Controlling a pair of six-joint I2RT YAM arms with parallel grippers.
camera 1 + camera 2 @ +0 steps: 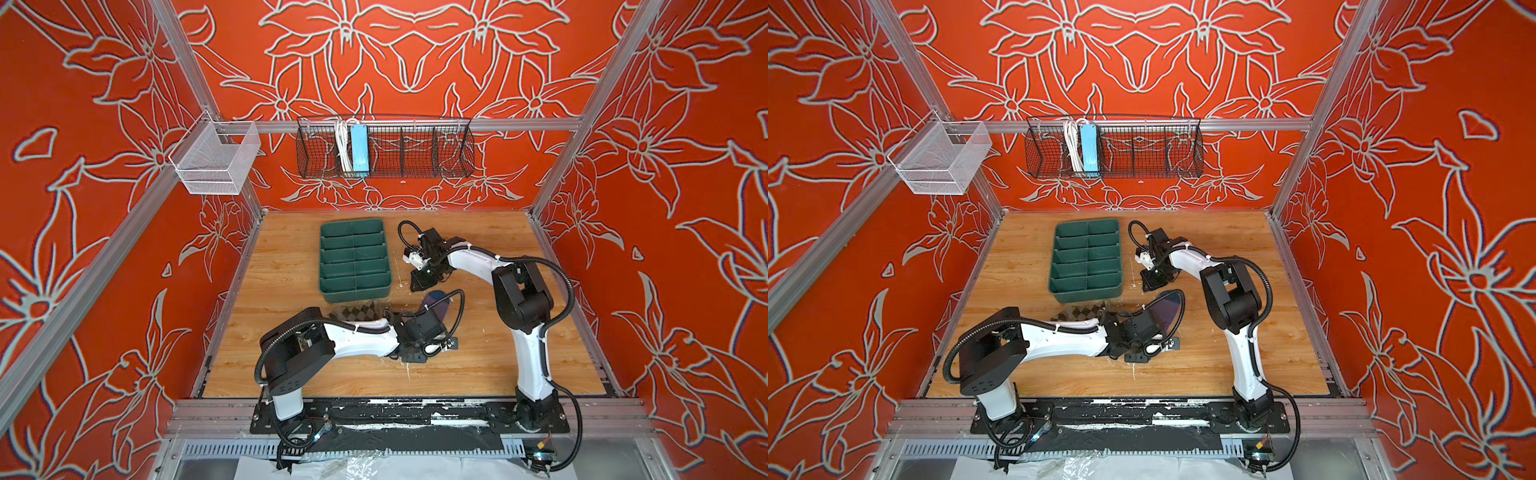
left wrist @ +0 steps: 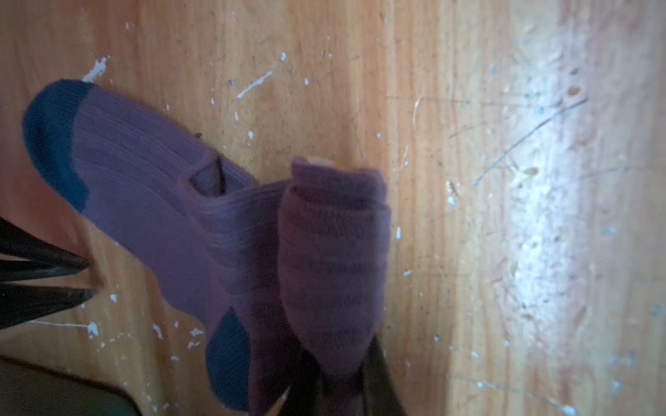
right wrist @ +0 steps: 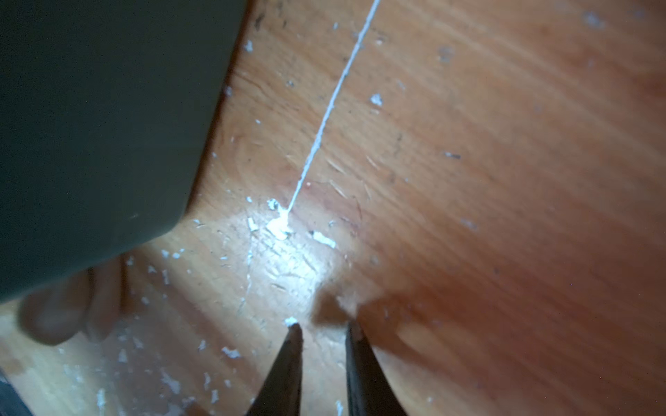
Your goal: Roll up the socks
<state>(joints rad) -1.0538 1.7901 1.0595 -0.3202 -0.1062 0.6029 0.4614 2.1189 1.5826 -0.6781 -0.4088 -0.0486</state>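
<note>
L tool (image 2: 342, 371) pinching purple sock (image 2: 151, 201), arm low; R tool (image 3: 323, 326) slightly spread, pointing down.

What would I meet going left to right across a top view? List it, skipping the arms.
White mesh basket → green tray → purple sock. Left out: patterned sock and black wire basket, both overlapping the tray.

We see a wooden table (image 1: 478, 365) bearing a green divided tray (image 1: 355, 293). A black wire basket (image 1: 415, 149) on the red floral wall (image 1: 232, 37) holds a blue power strip (image 1: 359, 148); a white mesh basket (image 1: 216, 166) hangs at left.
</note>
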